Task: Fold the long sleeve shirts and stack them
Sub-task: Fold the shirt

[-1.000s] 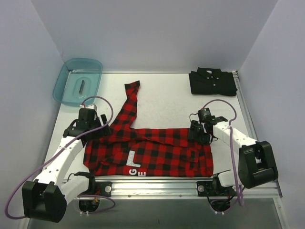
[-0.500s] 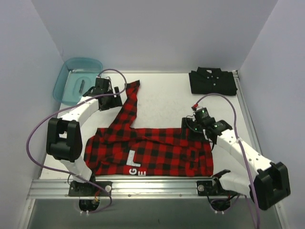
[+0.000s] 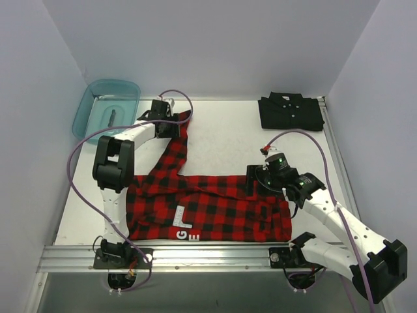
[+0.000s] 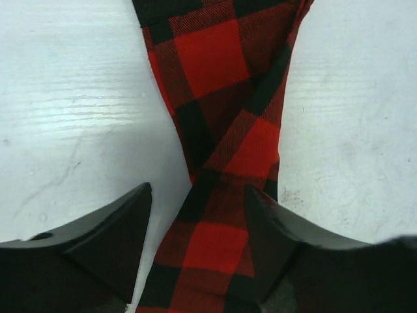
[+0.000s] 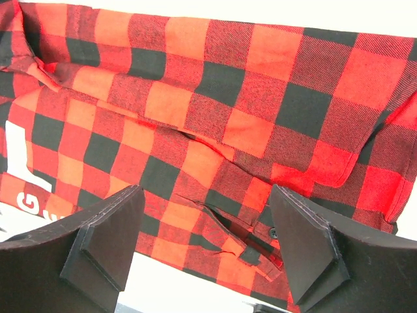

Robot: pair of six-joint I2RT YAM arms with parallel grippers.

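The red-and-black plaid shirt (image 3: 215,208) lies spread flat near the table's front, white letters (image 3: 181,225) near its hem. One sleeve (image 3: 177,147) runs toward the far left. My left gripper (image 3: 174,124) is open at that sleeve's far end. In the left wrist view the sleeve (image 4: 221,98) lies between the fingers (image 4: 124,222) of the left gripper (image 4: 199,215). My right gripper (image 3: 257,177) is open and empty above the shirt's upper right part (image 5: 215,98), as the right wrist view shows (image 5: 205,228). The black shirt (image 3: 290,112) lies folded at the far right.
A translucent teal bin (image 3: 107,107) stands at the far left corner, close to my left arm. A metal rail (image 3: 208,254) runs along the table's near edge. White walls close in the table on three sides.
My left arm has swung from the shirt's left edge out to the far end of the sleeve. My right arm has risen over the shirt's right part.
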